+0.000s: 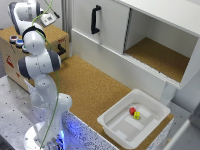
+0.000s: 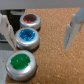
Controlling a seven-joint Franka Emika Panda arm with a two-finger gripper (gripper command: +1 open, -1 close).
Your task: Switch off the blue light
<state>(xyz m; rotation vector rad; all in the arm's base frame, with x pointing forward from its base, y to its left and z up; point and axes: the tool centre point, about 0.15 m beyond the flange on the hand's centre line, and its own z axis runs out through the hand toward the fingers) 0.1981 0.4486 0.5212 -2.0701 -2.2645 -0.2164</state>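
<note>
In the wrist view three round push-buttons with pale metal rims stand in a row on a cork-like surface: red [image 2: 30, 20], the blue light [image 2: 26, 36] in the middle, and green [image 2: 21, 62]. The blue cap looks bright. My gripper [image 2: 39, 30] is open above them. One finger [image 2: 6, 30] is beside the blue button and the other finger [image 2: 72, 27] is well off to the far side, neither touching. In the exterior view the buttons [image 1: 16, 41] sit on a wooden box [image 1: 10, 55] at the exterior view's left, and the arm hides my fingers.
A white cabinet with a black door handle [image 1: 95, 19] and an open compartment [image 1: 155, 55] stands at the back. A white tray [image 1: 117, 131] at the exterior view's lower right holds a red piece [image 1: 132, 111] and a yellow piece [image 1: 136, 115]. The cork tabletop [image 1: 95, 85] lies between them.
</note>
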